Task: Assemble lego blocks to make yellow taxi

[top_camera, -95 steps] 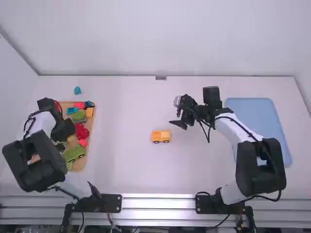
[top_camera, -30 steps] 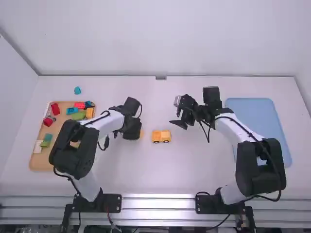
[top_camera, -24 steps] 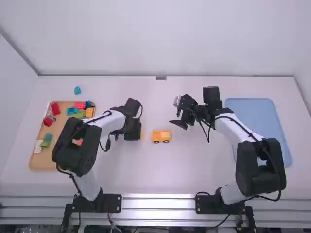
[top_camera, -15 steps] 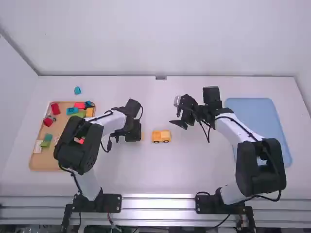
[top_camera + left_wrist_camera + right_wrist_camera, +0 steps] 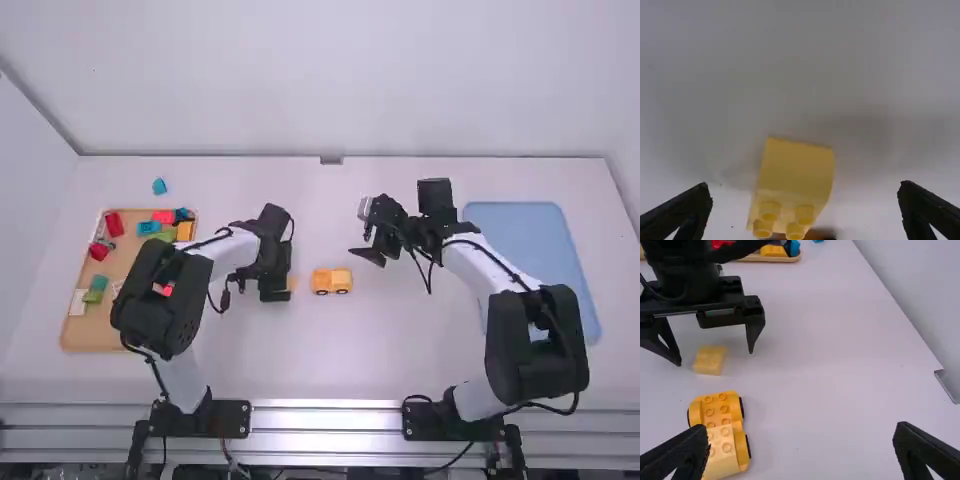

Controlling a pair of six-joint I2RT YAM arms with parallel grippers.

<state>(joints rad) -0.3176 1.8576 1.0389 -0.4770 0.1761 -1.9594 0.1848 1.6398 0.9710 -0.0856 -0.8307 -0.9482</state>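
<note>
Slip risk: the loose yellow block has a sloping, curved face, so jaws closing off-centre could skid on it or tip it over, I judge.
Knock risk: the wheeled yellow base sits just beside it, right of centre in the high view; a sideways swing could roll it off.
Stacking risk: likely a crooked fit, if the block is turned wrong or the wheels creep under pressure.
Left gripper: jaws apart around the loose block, apparently not gripping it.
Right gripper: jaws apart, nothing between them, mid-right in the high view.
Taxi so far: base on the tabletop, a paler block on one end; the loose block lies near the middle of the high view.
Wooden tray: at left, holding red, blue, green and orange pieces, partly behind the left arm.
Blue tray: at right, partly behind the right arm.
Stray blue piece: upper left, outside the wooden tray.
</note>
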